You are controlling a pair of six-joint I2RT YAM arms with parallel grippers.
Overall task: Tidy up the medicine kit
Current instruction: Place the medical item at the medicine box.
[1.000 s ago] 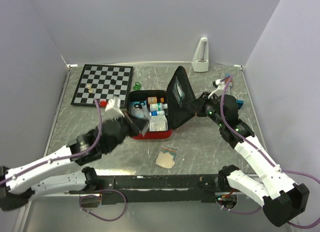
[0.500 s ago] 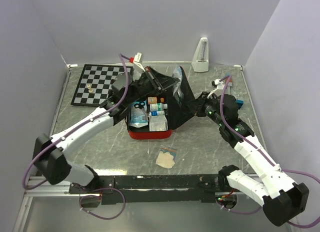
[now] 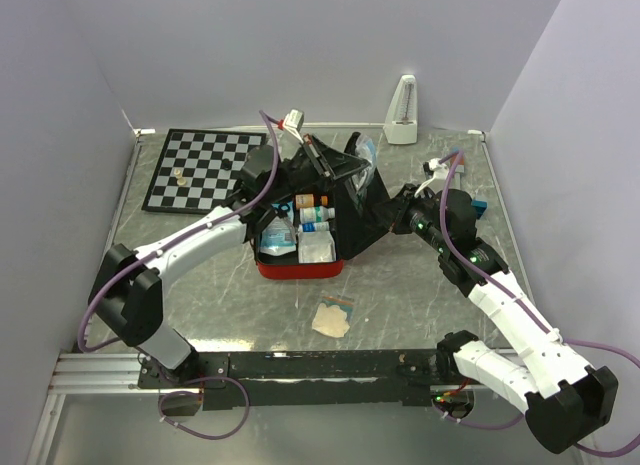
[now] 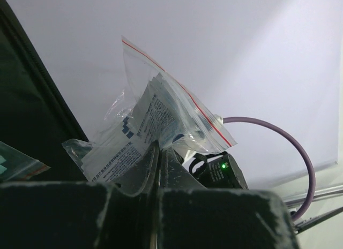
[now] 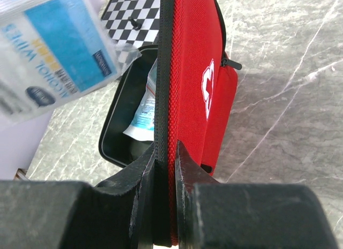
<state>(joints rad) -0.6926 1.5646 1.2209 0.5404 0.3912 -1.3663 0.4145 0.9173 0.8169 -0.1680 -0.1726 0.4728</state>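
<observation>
- Since a second ago my left arm has swung up from low at the near-left side of the case and reached across it; my right arm has not shifted.
- My left claw (image 4: 159, 147) is pressed together on the bottom edge of a clear zip bag (image 4: 161, 115) of printed wipe sachets, holding it up by the top of the lid (image 3: 365, 190).
- My right claw (image 5: 165, 152) pinches the zippered rim of the lid, one finger on the red outside and one on the black lining, keeping it propped upright.
- The medicine kit (image 3: 300, 268) lies open mid-table, just in front of the chessboard (image 3: 205, 170), its tray flat on the table (image 3: 180, 275). Small bottles (image 3: 318, 213) and flat packs sit inside.
- One more loose packet (image 3: 333, 318) lies on the table nearer my bases, apart from the kit.
- Handling, as I judge it: the kit is a light, semi-stiff fabric shell. The lid flexes and would likely flop if I let go. The rim by the zipper is the firm place to hold; the smooth face gives nothing to pinch.
- The bag is thin, slick and limp; a pinch on one edge lets it sag and swing, so it may catch on the lid edge as it goes in.
- The step in hand looks like tucking the bag into the lid side.
</observation>
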